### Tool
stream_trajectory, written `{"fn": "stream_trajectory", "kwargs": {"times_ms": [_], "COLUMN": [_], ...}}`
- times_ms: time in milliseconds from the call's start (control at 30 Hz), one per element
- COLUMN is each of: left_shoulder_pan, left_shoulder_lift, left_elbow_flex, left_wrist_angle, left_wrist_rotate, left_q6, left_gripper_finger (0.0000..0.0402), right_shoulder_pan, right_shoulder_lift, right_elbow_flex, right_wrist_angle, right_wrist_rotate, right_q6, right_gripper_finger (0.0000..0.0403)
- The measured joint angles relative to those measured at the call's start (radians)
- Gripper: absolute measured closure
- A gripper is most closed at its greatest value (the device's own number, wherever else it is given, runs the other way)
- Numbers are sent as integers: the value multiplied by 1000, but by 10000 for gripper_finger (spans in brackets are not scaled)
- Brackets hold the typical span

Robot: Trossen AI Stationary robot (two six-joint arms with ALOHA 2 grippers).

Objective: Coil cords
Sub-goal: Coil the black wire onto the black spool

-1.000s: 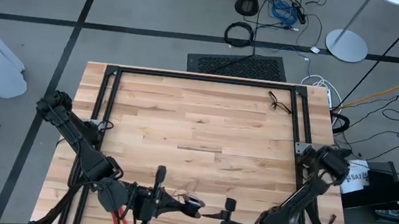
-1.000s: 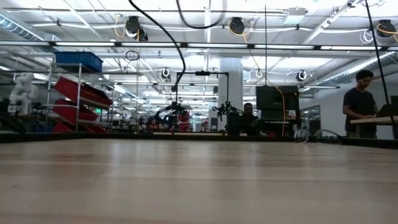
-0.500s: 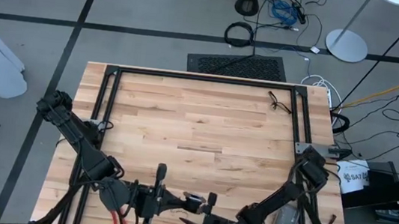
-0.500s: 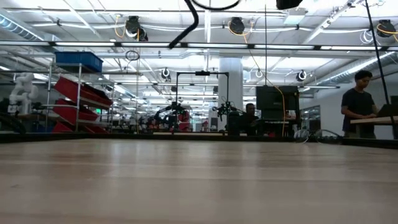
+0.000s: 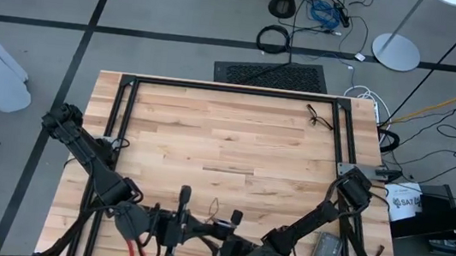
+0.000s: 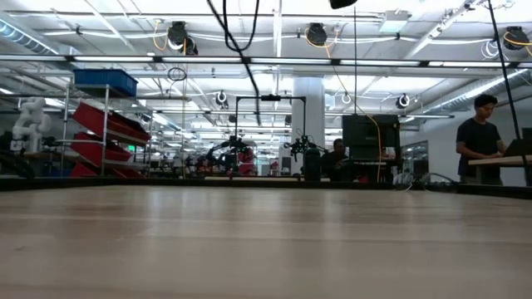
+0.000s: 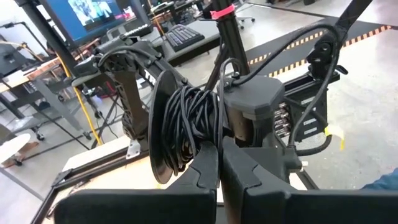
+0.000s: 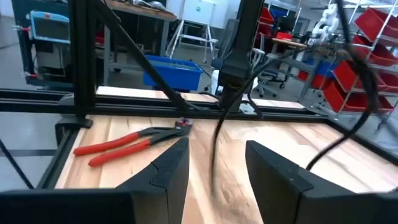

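Observation:
The thin black cord is wound into a coil [image 7: 189, 127] beside a round dark disc [image 7: 158, 127], just beyond my left gripper's [image 7: 219, 163] shut fingers. In the high view my left gripper [image 5: 208, 227] is near the table's near edge, and a thin loop of cord [image 5: 214, 206] stands up beside it. My right gripper [image 5: 216, 246] stands open close to the right of it. In the right wrist view a blurred strand of cord [image 8: 216, 152] hangs between its fingers [image 8: 214, 168]; I cannot tell if it touches them. A cord loop [image 6: 237, 37] hangs into the top of the low view. My left gripper is shut at the lower edge of the cord coil [image 7: 200, 152], beside the disc. Its own fingertips hide the place of contact. The fingers reach out almost level from the table's left. The coil and disc stand upright above the fingertips, clear of the table.
Red-handled pliers [image 8: 130, 144] lie on the wood near the left arm [image 5: 133, 246]. A grey flat box [image 5: 324, 255] lies at the near right. A black frame rail [image 5: 232, 89] borders the table, with a small black wire object [image 5: 320, 116] at the far right. A person [image 6: 480, 133] stands beyond the table.
My right gripper has travelled along the near edge toward the table's left, closing on my left gripper, and has turned at the wrist. The move uncovered the grey box. The cord loop hanging in the low view has swung. My left gripper has kept still.

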Motion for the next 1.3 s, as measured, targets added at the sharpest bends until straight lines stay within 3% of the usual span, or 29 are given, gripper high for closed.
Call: {"fn": "stream_trajectory", "kwargs": {"times_ms": [267, 500, 767, 1033, 1300], "left_shoulder_pan": [2, 1, -7, -33, -70], "left_shoulder_lift": [0, 0, 0, -1, -68], "left_elbow_flex": [0, 0, 0, 0, -1], "left_wrist_angle": [-1, -1, -2, 4, 151], "left_wrist_rotate": [-1, -1, -4, -40, -44], "left_q6": [-4, -4, -3, 0, 56], "left_gripper_finger": [399, 399, 399, 399, 399], "right_shoulder_pan": [-16, -6, 32, 96, 133], "right_shoulder_lift": [-1, -1, -3, -8, -8], "right_elbow_flex": [5, 5, 5, 5, 5], "right_wrist_angle": [-1, -3, -98, -368, -594], "right_wrist_rotate": [-1, 0, 3, 0, -6], "right_q6": [9, -11, 16, 268, 520], "right_gripper_finger": [270, 391, 402, 403, 403]}}
